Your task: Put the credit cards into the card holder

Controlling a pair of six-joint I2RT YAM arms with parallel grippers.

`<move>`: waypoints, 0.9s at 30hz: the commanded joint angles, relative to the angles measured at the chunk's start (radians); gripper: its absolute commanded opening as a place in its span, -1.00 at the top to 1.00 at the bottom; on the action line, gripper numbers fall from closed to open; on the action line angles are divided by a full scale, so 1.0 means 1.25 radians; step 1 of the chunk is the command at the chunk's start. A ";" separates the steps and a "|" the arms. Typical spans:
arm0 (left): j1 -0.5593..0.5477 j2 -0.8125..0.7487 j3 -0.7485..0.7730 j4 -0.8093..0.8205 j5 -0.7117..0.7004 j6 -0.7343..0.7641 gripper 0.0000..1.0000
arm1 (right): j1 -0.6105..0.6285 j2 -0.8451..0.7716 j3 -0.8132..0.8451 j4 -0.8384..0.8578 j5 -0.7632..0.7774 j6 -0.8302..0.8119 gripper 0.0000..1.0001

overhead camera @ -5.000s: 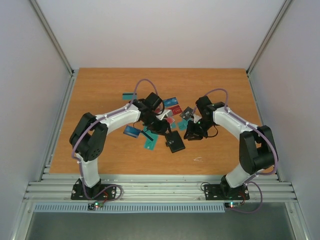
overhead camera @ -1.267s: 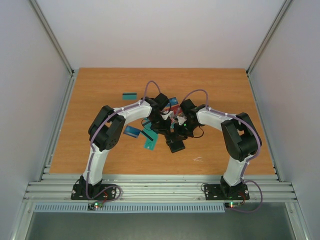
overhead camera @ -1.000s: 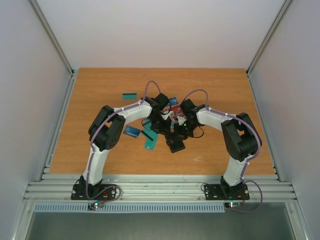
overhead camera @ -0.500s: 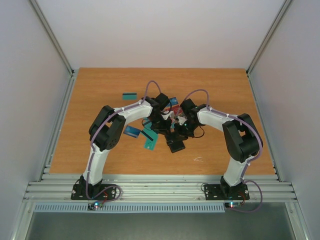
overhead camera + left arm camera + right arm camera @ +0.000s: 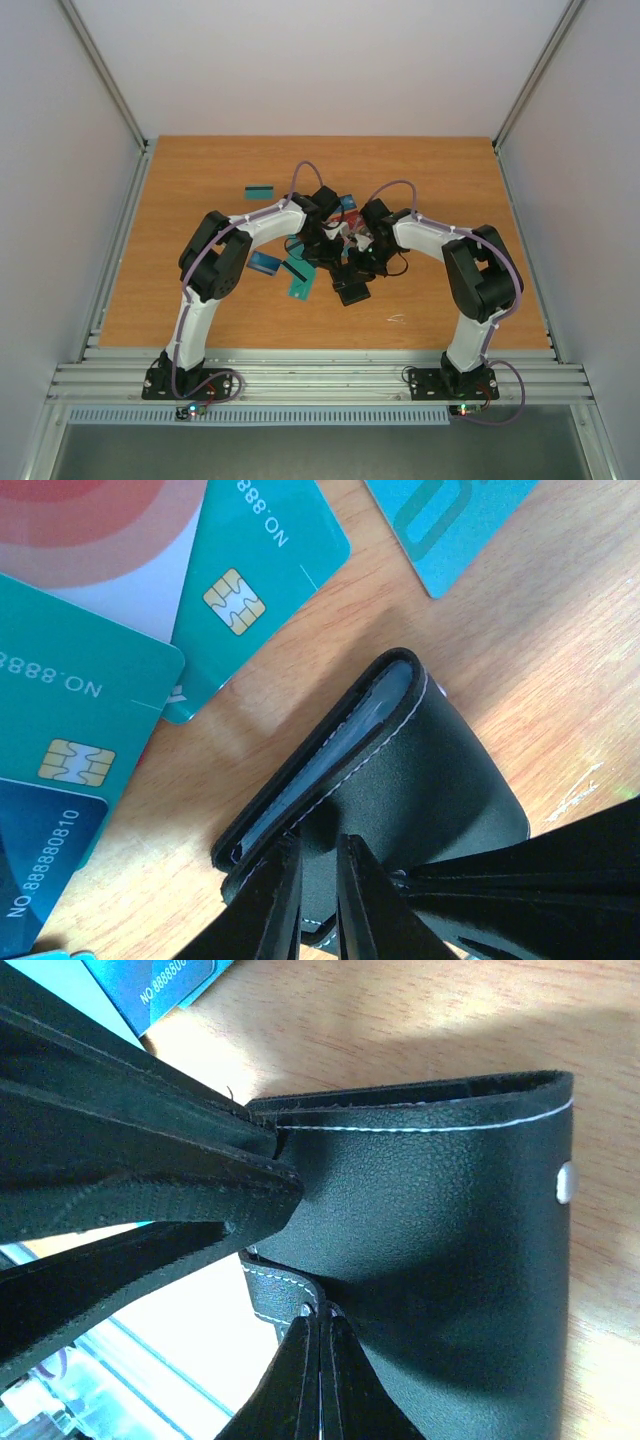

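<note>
The black card holder [image 5: 351,288] lies at the table's middle, slightly agape, with its teal-grey inside showing in the left wrist view [image 5: 400,770]. My left gripper [image 5: 318,855] is closed on the edge of its upper flap; it shows from above [image 5: 336,262]. My right gripper [image 5: 320,1318] is shut on the small stitched tab of the holder [image 5: 450,1260], and from above it sits beside the left one [image 5: 362,264]. Teal credit cards [image 5: 260,570] with chips, a blue card [image 5: 40,870] and a red-and-white card [image 5: 90,530] lie flat beside the holder.
More cards lie loose on the wooden table [image 5: 200,170]: a teal one at the back left [image 5: 259,191], a blue one [image 5: 264,263], a teal one [image 5: 301,286] and red ones [image 5: 350,216] behind the grippers. Both arms arch over the centre.
Since five seconds ago both grippers have closed in from either side onto the card holder. Over the last second nothing has visibly moved.
</note>
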 commanded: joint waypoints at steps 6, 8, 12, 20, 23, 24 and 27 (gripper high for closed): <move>-0.010 0.048 0.007 -0.019 -0.031 0.013 0.76 | 0.004 0.038 0.004 -0.024 0.089 -0.011 0.98; -0.011 0.049 0.008 -0.019 -0.032 0.013 0.75 | 0.004 0.039 0.011 -0.031 0.107 -0.010 0.98; -0.013 0.050 0.008 -0.023 -0.037 0.017 0.75 | 0.003 0.039 0.027 -0.044 0.127 -0.016 0.98; -0.017 0.051 0.009 -0.033 -0.055 0.031 0.76 | 0.003 0.048 0.060 -0.071 0.151 -0.025 0.98; -0.019 0.052 0.008 -0.035 -0.057 0.035 0.76 | 0.003 0.064 0.067 -0.079 0.163 -0.031 0.98; -0.020 0.052 0.008 -0.036 -0.057 0.039 0.76 | 0.003 0.071 0.067 -0.080 0.166 -0.032 0.98; -0.021 0.054 0.006 -0.040 -0.060 0.043 0.76 | 0.003 0.090 0.064 -0.081 0.180 -0.031 0.98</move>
